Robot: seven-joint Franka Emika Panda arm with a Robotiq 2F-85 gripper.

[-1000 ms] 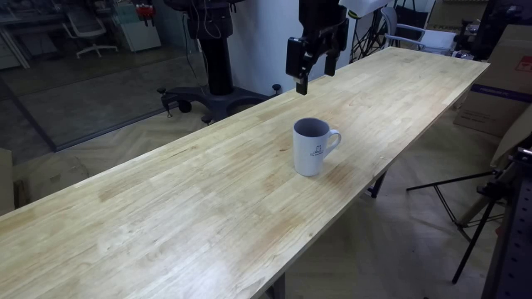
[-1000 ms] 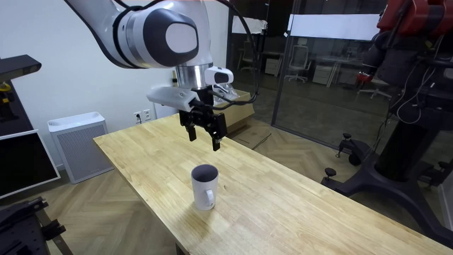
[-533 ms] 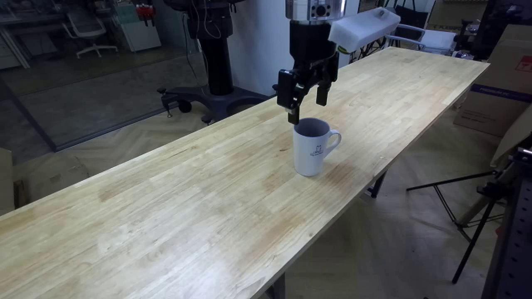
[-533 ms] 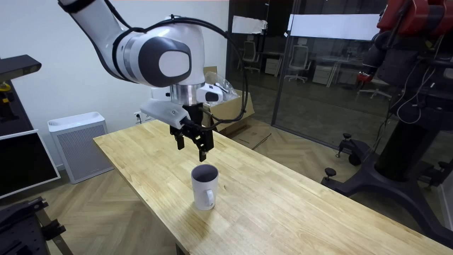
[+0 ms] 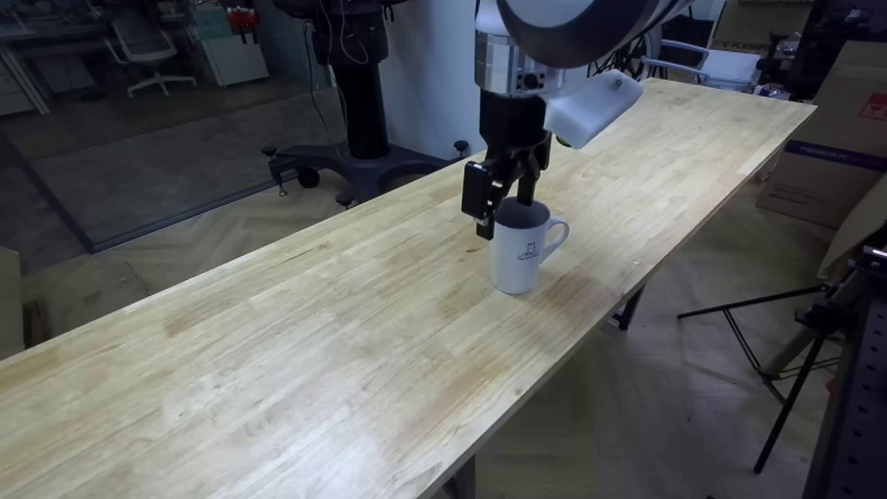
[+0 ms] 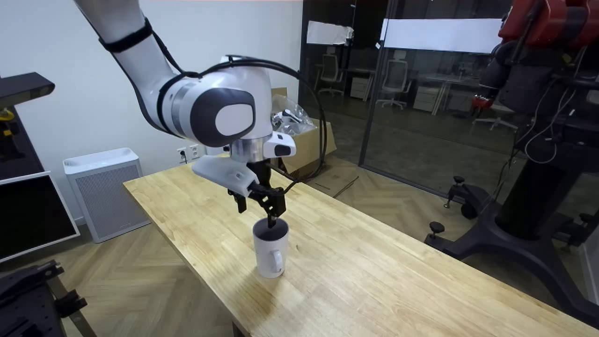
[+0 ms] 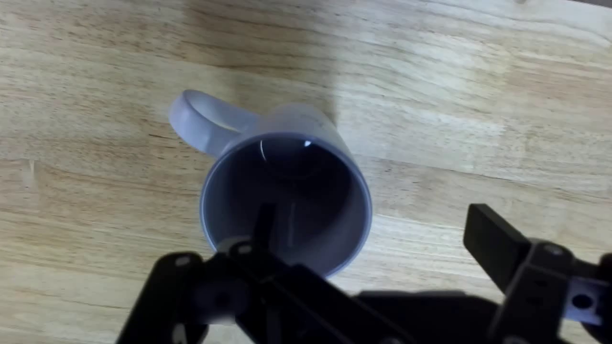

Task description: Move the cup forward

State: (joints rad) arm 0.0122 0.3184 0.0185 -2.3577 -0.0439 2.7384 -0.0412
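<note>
On the table (image 7: 81, 143), in the wrist view, the cup (image 7: 296, 177) is seen upright, its mouth overlapped by one finger (image 7: 264, 229), its right wall framed by the parted jaws of the gripper (image 7: 373, 212), a rim pinch seemingly invited.

The bench (image 5: 277, 333) has a flat surface of joined light-wood strips. In an exterior view it runs from 8 to 2 o'clock, with a dark leg (image 5: 629, 310) below its long 4 o'clock edge. The white cup (image 5: 513, 262) stands upright directly on the bench, nearer that edge. In the wrist view, the cup's handle (image 7: 197, 128) points between 10 and 11 o'clock; a shadow (image 7: 267, 52) lies at 12 o'clock.
</note>
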